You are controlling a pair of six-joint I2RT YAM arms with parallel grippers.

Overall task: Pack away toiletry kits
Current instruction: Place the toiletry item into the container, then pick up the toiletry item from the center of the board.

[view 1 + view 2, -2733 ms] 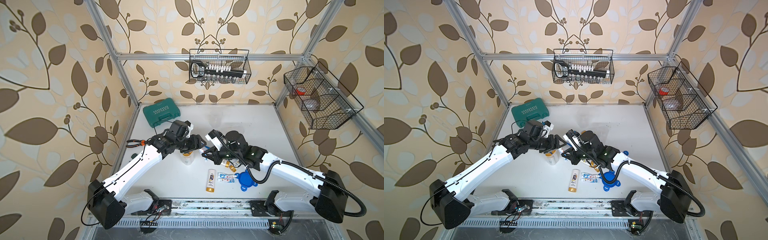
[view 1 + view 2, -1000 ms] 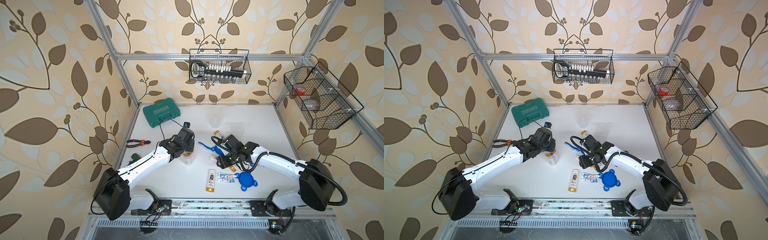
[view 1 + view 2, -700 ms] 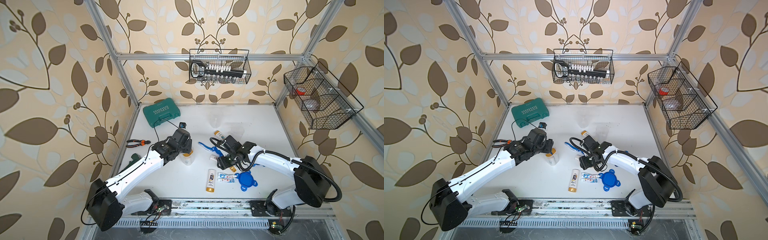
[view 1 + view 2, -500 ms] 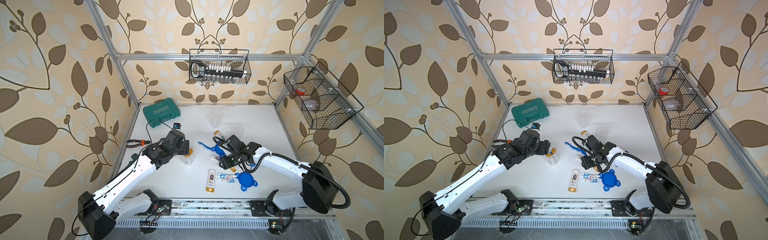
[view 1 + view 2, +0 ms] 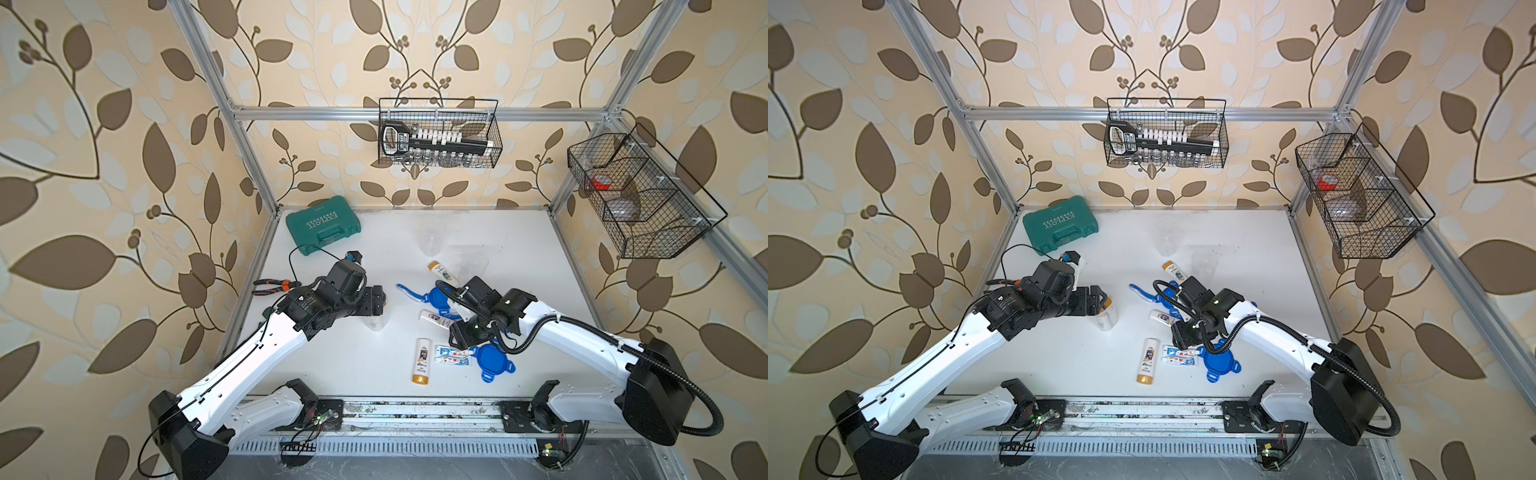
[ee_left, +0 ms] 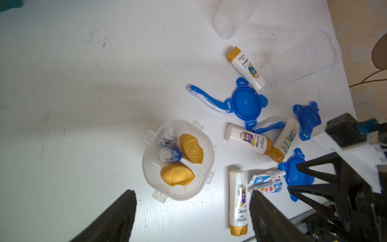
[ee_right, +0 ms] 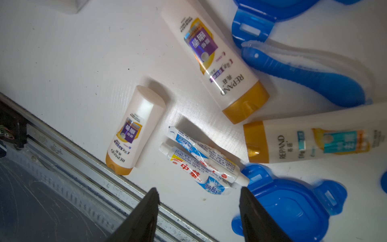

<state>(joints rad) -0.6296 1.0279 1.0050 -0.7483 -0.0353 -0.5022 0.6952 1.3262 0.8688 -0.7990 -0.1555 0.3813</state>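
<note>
An upright clear jar (image 6: 178,159) holds two gold-capped bottles, a toothpaste tube and a blue toothbrush, and has no lid. My left gripper (image 6: 192,193) is open just above and beside this jar (image 5: 376,323), touching nothing. My right gripper (image 7: 198,189) is open over two toothpaste tubes (image 7: 201,163) near the front edge, holding nothing. Beside them lie a bottle (image 5: 422,359) and a blue lid (image 5: 494,363). Farther back are three more bottles (image 5: 434,318) (image 5: 442,270), two lids (image 5: 438,297) and two toothbrushes (image 5: 409,291). Two empty jars (image 5: 432,245) (image 5: 469,266) stand behind.
A green tool case (image 5: 323,224) sits at the back left, with pliers (image 5: 270,286) by the left wall. Wire baskets hang on the back wall (image 5: 438,137) and right wall (image 5: 640,199). The metal front rail (image 7: 83,167) runs close to the tubes.
My left gripper has opened and pulled back from the filled jar, which stays standing. My right gripper has shifted slightly toward the front, over the toothpaste tubes.
</note>
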